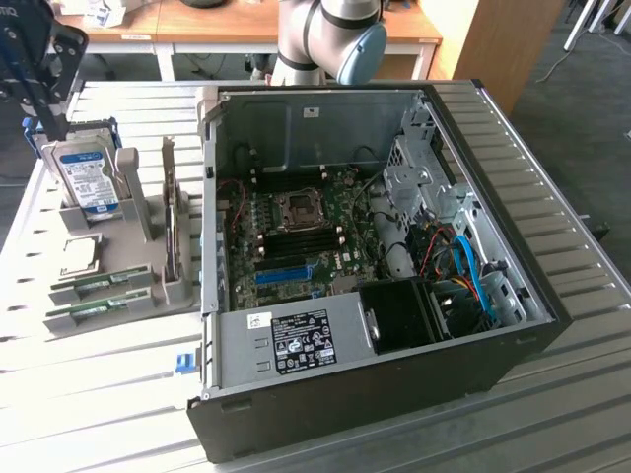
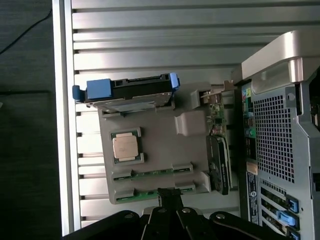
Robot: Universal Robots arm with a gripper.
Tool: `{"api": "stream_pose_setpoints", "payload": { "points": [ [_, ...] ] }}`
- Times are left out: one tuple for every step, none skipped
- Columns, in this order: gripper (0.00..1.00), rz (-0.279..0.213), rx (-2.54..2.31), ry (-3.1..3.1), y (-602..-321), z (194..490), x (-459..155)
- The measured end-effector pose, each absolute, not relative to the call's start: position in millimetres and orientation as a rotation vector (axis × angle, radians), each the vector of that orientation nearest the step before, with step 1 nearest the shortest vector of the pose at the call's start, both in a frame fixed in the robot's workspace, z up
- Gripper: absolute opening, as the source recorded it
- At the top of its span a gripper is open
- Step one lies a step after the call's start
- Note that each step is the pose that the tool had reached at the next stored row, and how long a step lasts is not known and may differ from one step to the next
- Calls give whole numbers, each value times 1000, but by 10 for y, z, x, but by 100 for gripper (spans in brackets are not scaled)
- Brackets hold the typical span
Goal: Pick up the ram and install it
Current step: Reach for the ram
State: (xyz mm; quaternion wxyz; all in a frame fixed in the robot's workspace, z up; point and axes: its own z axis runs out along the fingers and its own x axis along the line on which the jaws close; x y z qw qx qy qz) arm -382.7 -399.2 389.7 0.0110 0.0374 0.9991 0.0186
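Gripper (image 2: 170, 196) hangs well above the ram (image 2: 141, 194).

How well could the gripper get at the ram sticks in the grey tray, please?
Probably yes: the gripper hovers above the grey tray, and the ram sticks lie uncovered in its slots, with nothing over them.

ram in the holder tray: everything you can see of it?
Two are there: first ram stick and second ram stick, parallel, apart, in slots at one end of the grey holder tray, to the exterior view's left of the open PC case. Thin, long green boards, seemingly on edge, grey clips at each end. Nothing else touches them.
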Motion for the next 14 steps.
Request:
{"api": "stream_pose_setpoints", "payload": {
  "points": [
    [11,58,117,3117,-3992,3896,-3844],
    [11,58,117,3117,-3992,3895,-3859],
    [11,58,117,3117,-3993,3895,-3873],
    [11,58,117,3117,-3992,3895,-3884],
    [11,58,117,3117,-3993,3895,-3889],
    [11,58,117,3117,-3993,3894,-3889],
    [11,58,116,3117,-3993,3895,-3889],
    [11,58,117,3117,-3993,3895,-3889],
    [11,58,117,3117,-3993,3895,-3890],
    [11,58,117,3117,-3992,3895,-3890],
    [11,58,117,3117,-3992,3895,-3890],
    [11,58,117,3117,-3993,3895,-3891],
    [11,58,117,3117,-3995,3895,-3892],
    [11,58,117,3117,-4000,3895,-3891]
  ]
}}
